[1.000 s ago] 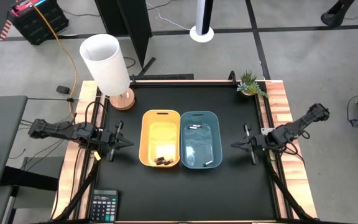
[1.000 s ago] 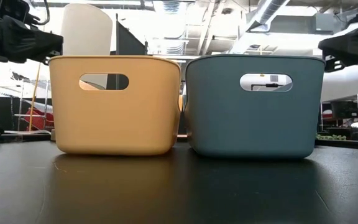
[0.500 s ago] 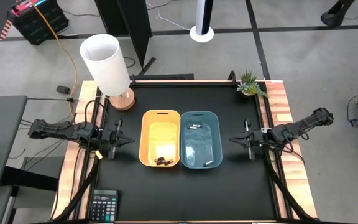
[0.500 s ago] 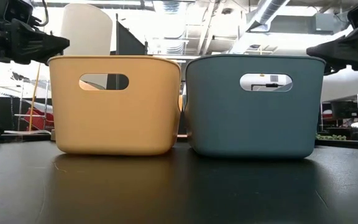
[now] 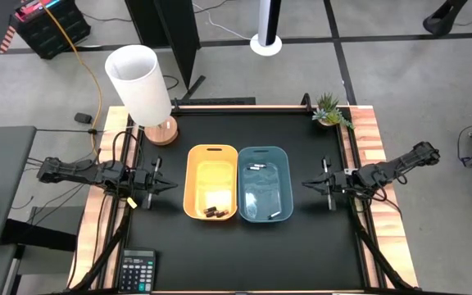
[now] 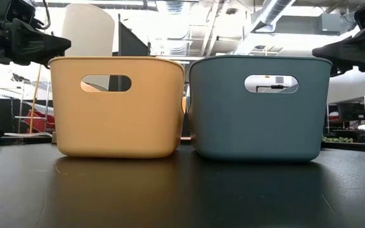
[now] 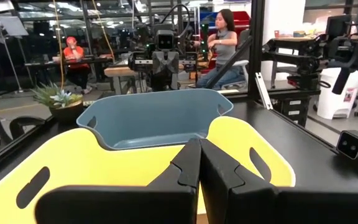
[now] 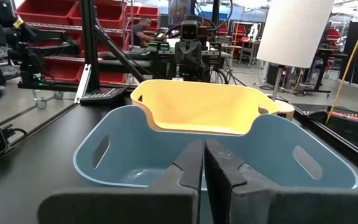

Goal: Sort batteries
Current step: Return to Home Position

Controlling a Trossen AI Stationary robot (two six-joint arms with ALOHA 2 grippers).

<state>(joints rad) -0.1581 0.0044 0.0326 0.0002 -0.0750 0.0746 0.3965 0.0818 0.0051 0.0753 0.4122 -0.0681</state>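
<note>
A yellow bin point(image 5: 212, 182) and a blue bin point(image 5: 265, 183) stand side by side mid-table. Dark reddish-brown batteries point(image 5: 214, 212) lie on the yellow bin's floor at its near end. Silvery batteries lie in the blue bin, some near its far end point(image 5: 257, 166) and one near its near end point(image 5: 274, 215). My left gripper point(image 5: 173, 186) hovers left of the yellow bin, shut, pointing at it point(image 7: 199, 163). My right gripper point(image 5: 304, 183) hovers right of the blue bin, shut, pointing at it point(image 8: 203, 163). Both float at rim height in the low view, left gripper point(image 6: 67, 43), right gripper point(image 6: 315, 52).
A white lamp on a wooden base point(image 5: 140, 82) stands at the far left corner, a small potted plant point(image 5: 330, 109) at the far right corner, and a grey calculator point(image 5: 138, 270) at the near left edge. People sit in the room beyond the table.
The right gripper shifted slightly toward the table's far edge and has held still since. The bins and batteries have not moved.
</note>
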